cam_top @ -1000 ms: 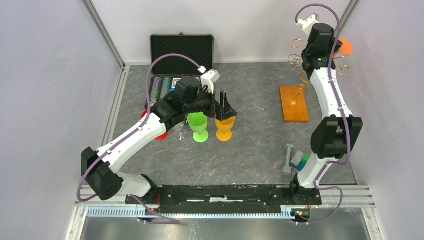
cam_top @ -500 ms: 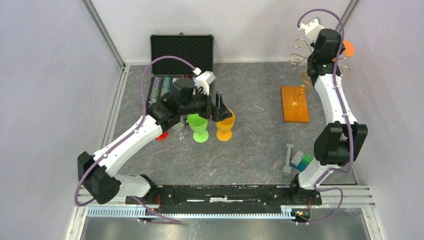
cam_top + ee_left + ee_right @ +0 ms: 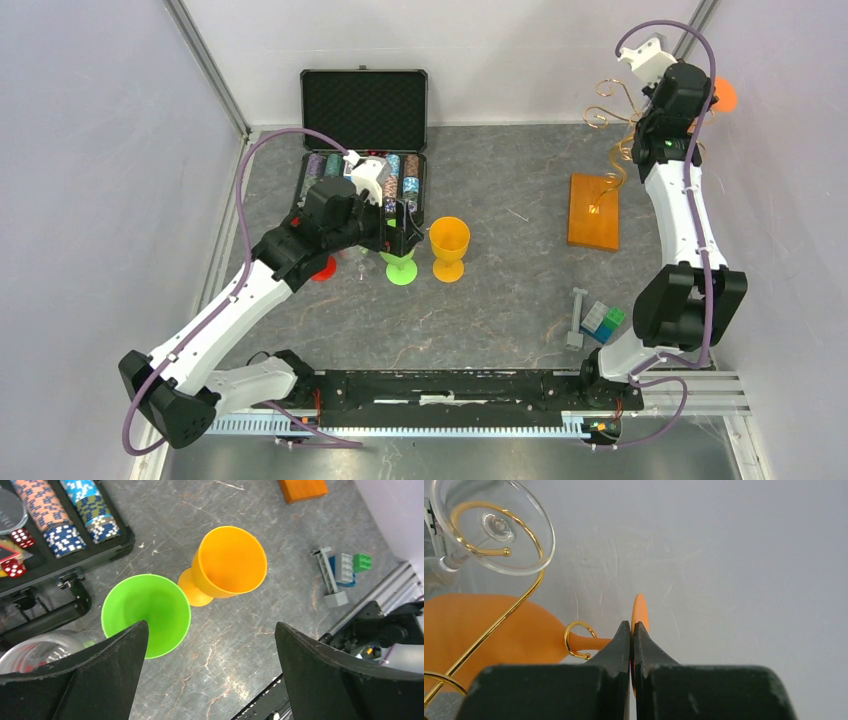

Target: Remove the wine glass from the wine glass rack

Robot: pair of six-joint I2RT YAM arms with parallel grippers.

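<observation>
Top external first: the right arm (image 3: 680,200) stretches high into the far right corner, where the wine glass rack (image 3: 593,210) stands on its wooden base. The orange wine glass (image 3: 723,95) peeks out beside the wrist, up among the gold curls. The wrist hides the fingers from this angle. Over on the left, the left gripper (image 3: 403,238) hovers above a green goblet (image 3: 401,268), with a yellow goblet (image 3: 449,245) just beside it and an open black case (image 3: 365,110) of poker chips (image 3: 400,175) behind.

Left wrist: fingers spread wide and nothing between them. Both goblets stand upright on the desk (image 3: 250,630) below, so this looks like a hand parked clear of the action. Toy bricks (image 3: 345,570) lie off to the side.

Right wrist is where it happens. The right gripper (image 3: 631,627) is pinched tight on the thin foot of the orange glass, seen edge-on between the fingertips. That is a sensible place to grab, since the foot is the part sticking out clear of the wire. The stem runs through a small gold loop (image 3: 579,640), so the glass is not yet off the rack. My read is that it must slide out sideways along the opening rather than be pulled straight. A clear wine glass (image 3: 494,527) hangs on a neighbouring spiral nearby, something to keep from knocking.
</observation>
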